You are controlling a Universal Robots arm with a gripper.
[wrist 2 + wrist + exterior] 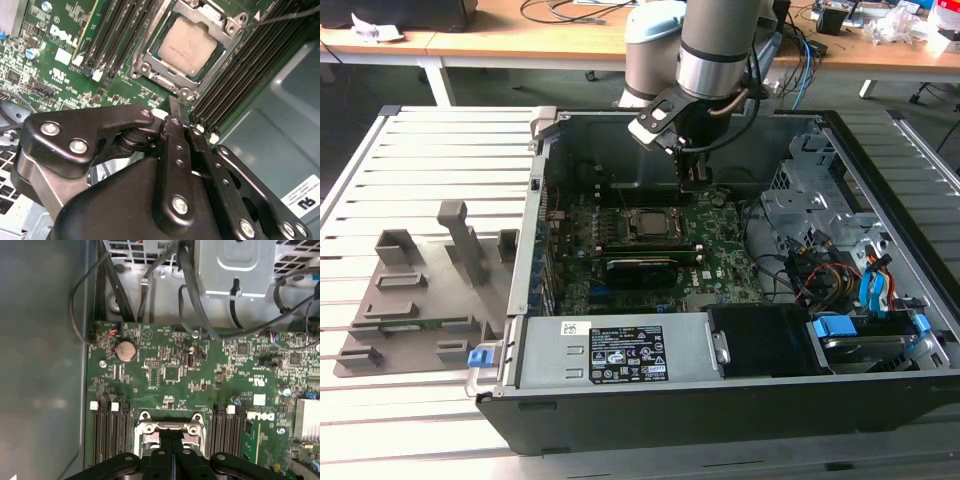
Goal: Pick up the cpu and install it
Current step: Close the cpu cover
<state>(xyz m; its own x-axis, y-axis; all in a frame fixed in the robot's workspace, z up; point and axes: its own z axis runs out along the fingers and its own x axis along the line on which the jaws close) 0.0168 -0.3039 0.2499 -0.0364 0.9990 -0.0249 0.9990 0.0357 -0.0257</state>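
Observation:
The cpu (187, 46), a flat square chip with a pale grey metal top, lies in the motherboard socket (150, 60) inside the open computer case. In the exterior view the cpu (648, 225) sits mid-board. My gripper (693, 176) hangs above the board, a little toward the exterior view's right and back of the socket, apart from the chip. In both wrist views the black fingers (173, 107) are pressed together with nothing between them. In the first wrist view the gripper (172, 440) covers the middle of the socket's metal frame (147, 427).
The case walls (535, 200) ring the board. Memory slots (235, 75) flank the socket. A drive cage and cable bundle (820, 260) fill the exterior view's right side, and a power supply (620, 350) is at the front. A grey fixture (420, 290) lies on the slatted table.

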